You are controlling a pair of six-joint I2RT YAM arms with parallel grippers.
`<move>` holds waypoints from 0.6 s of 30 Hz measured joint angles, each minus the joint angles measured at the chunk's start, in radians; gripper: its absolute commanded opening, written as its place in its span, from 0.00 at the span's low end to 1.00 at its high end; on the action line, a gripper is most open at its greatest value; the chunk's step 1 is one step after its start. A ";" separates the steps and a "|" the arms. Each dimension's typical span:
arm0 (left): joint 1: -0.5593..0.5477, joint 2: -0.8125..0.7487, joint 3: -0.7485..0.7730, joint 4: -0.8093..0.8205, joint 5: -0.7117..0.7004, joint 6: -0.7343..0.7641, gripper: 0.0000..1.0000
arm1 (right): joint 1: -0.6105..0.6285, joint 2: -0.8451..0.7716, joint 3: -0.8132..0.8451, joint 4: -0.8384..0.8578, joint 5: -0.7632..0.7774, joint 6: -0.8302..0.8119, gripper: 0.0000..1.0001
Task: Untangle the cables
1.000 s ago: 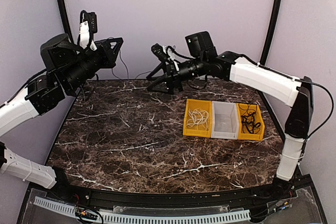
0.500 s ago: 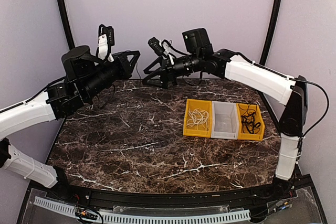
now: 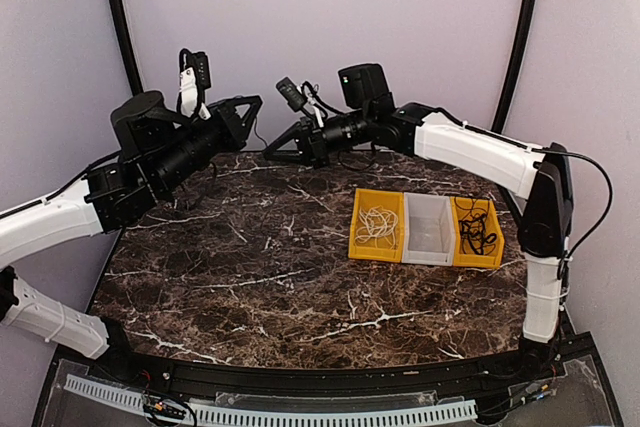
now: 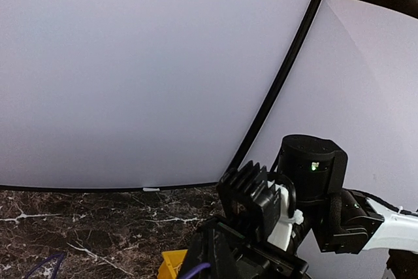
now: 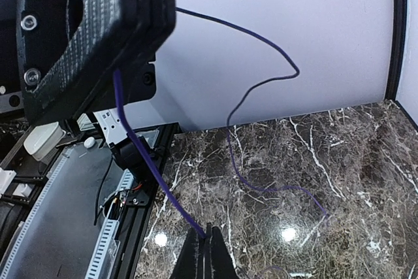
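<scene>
Starting with the top view, you see both arms drawn in closer than a second ago. The left gripper (image 3: 252,104) and right gripper (image 3: 272,151) now nearly meet high over the far edge of the counter (image 3: 250,257), well left of and beyond the row of bins (image 3: 430,235). The right gripper, spread wide a moment back, now has its fingers pressed together. In that row the white cables (image 3: 376,225) lie in the left yellow bin and the black cables (image 3: 478,230) in the right one, already kept apart.

In the left wrist view you cannot see the left gripper's own fingers. You do see the right arm's wrist close ahead and a purple cable (image 4: 196,270) at the bottom edge.

In the right wrist view the right gripper's tips are pinched on the purple cable (image 5: 140,161). It runs almost straight up to the left gripper, which is clamped tight on the same strand. A slack loop arcs away and drops to the counter. As I read it, you have just gained a second hold, so this cable can now be drawn out between the arms and carried toward the bins.
</scene>
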 measured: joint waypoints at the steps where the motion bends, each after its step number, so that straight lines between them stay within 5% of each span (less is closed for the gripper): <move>1: 0.000 -0.004 -0.004 0.000 -0.002 -0.002 0.22 | -0.002 -0.001 0.003 -0.002 -0.001 0.000 0.00; 5: 0.000 -0.026 -0.035 0.003 -0.013 -0.011 0.52 | -0.031 -0.011 0.034 -0.033 0.005 -0.020 0.00; 18: 0.000 -0.177 -0.303 0.004 -0.037 -0.095 0.57 | -0.341 -0.200 0.155 -0.126 0.050 -0.094 0.00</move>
